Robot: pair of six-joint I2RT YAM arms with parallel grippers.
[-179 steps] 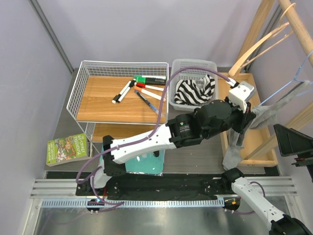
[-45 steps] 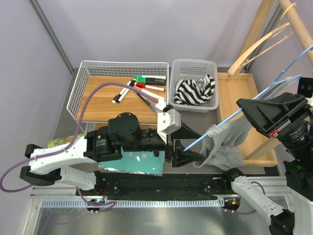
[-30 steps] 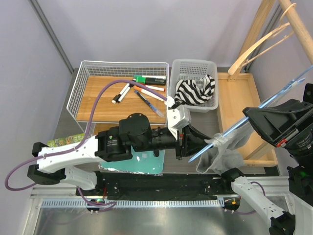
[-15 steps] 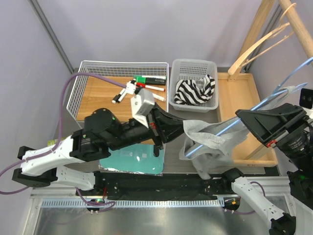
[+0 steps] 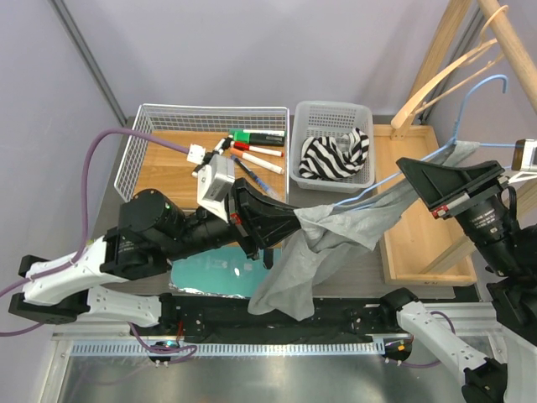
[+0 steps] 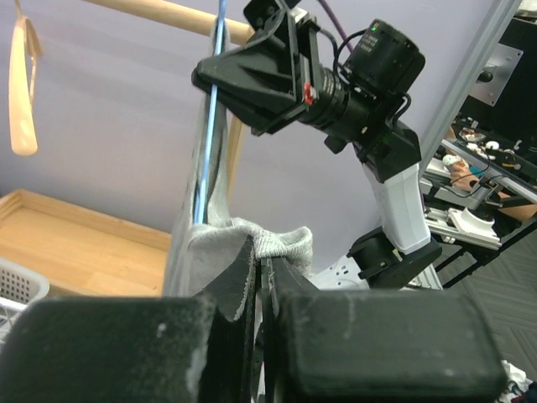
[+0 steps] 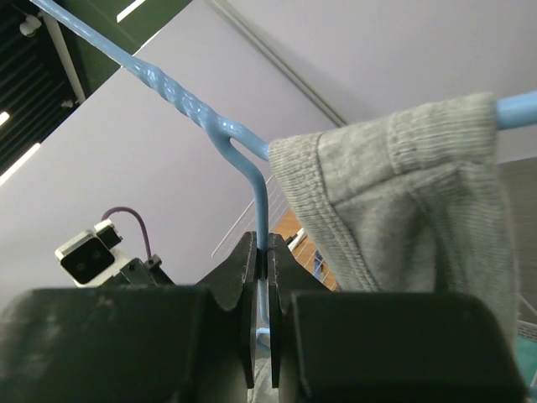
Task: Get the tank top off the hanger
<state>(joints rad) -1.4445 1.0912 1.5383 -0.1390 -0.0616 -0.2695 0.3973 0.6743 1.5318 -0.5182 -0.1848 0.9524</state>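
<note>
The grey tank top [image 5: 336, 228] is stretched between my two grippers, and its lower part hangs toward the table. My left gripper [image 5: 295, 223] is shut on a fold of it; in the left wrist view the ribbed hem [image 6: 281, 242] bulges over the closed fingertips [image 6: 260, 259]. The light blue wire hanger [image 5: 466, 105] is raised at the right. My right gripper [image 5: 400, 164] is shut on its wire. In the right wrist view the wire [image 7: 262, 210] runs down between the jaws [image 7: 263, 249], and one strap of the top [image 7: 394, 201] drapes over the hanger's arm.
A white wire basket [image 5: 143, 117] with markers sits at the back left. Next to it a grey plastic basket [image 5: 331, 111] holds a zebra-striped cloth. A wooden rack [image 5: 419, 227] and wooden hangers [image 5: 445, 71] stand at the right. A teal mat [image 5: 214, 275] lies under the left arm.
My left gripper closed on the tank top and pulled it left, stretching the cloth out from the hanger. The right gripper swung the hanger's hook upward.
</note>
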